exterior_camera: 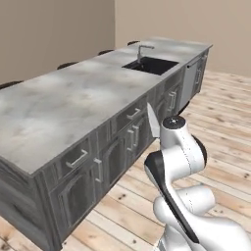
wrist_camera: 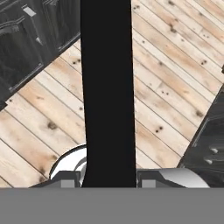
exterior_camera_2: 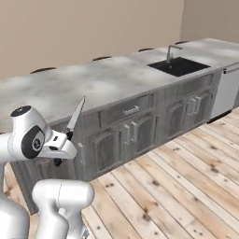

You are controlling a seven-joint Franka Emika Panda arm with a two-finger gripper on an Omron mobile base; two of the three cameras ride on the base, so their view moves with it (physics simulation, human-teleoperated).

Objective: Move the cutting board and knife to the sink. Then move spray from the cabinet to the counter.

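My gripper (exterior_camera_2: 64, 138) is shut on the knife by its black handle (wrist_camera: 107, 87), out over the wooden floor in front of the counter (exterior_camera_2: 93, 81). The slim silver blade (exterior_camera_2: 76, 114) points up and slightly toward the counter, and it rises behind my wrist in the left base view (exterior_camera: 153, 120). The sink (exterior_camera: 149, 65), a dark basin with a silver faucet (exterior_camera: 142, 49), is set in the counter's far end (exterior_camera_2: 179, 66). The cutting board, spray and cabinet are out of view.
Dark grey base cabinets with drawers and silver handles (exterior_camera_2: 126, 133) run under the counter. A steel dishwasher front (exterior_camera_2: 223, 95) stands past the sink. Dark stool tops (exterior_camera: 66, 64) line the counter's far side. Light plank floor (exterior_camera_2: 186, 177) stretches to the right.
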